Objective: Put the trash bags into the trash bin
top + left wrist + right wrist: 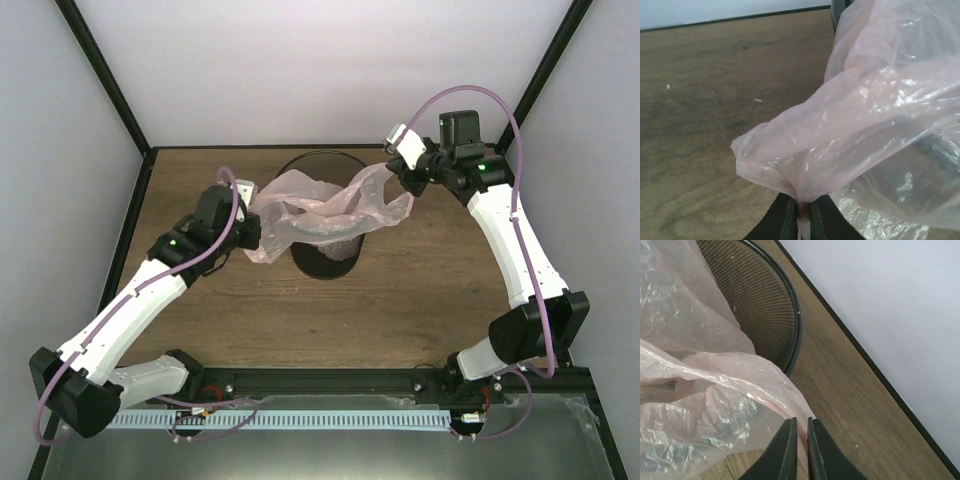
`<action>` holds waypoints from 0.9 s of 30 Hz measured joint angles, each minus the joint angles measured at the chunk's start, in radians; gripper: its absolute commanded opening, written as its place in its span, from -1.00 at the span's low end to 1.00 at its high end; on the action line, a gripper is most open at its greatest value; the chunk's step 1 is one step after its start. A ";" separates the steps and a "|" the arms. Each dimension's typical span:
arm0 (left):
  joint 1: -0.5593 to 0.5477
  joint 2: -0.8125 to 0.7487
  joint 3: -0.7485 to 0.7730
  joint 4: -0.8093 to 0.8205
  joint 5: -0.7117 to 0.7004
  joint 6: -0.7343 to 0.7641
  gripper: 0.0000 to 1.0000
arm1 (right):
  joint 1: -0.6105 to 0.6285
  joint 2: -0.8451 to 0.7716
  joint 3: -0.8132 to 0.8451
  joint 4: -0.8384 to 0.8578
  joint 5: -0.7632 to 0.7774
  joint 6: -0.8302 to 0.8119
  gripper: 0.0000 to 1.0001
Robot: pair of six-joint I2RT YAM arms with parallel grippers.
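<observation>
**Midair, translucent pale-pink plastic bag [320, 210] spanned round black mesh bin [325, 262]**

The left pincer [247, 230] and right pincer [400, 180] were each clamped on one end of the bag, which draped across the bin's open top on the brown wooden desk [420, 290].

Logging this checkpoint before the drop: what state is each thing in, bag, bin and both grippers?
bag: crumpled, stretched across the bin's mouth, pinched at both ends.
bin: upright, mouth mostly covered by the bag.
left gripper: shut on the bag.
right gripper: shut on the bag.
</observation>
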 measured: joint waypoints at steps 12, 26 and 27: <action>0.002 0.118 0.092 0.044 -0.068 0.054 -0.92 | 0.004 -0.010 0.003 0.013 -0.021 -0.030 0.34; 0.018 0.153 0.147 0.038 -0.064 0.092 -0.92 | 0.119 0.040 -0.020 0.017 0.083 -0.146 -0.85; 0.021 0.158 0.153 0.035 -0.066 0.092 -0.92 | 0.118 0.041 -0.020 0.014 0.085 -0.145 -0.94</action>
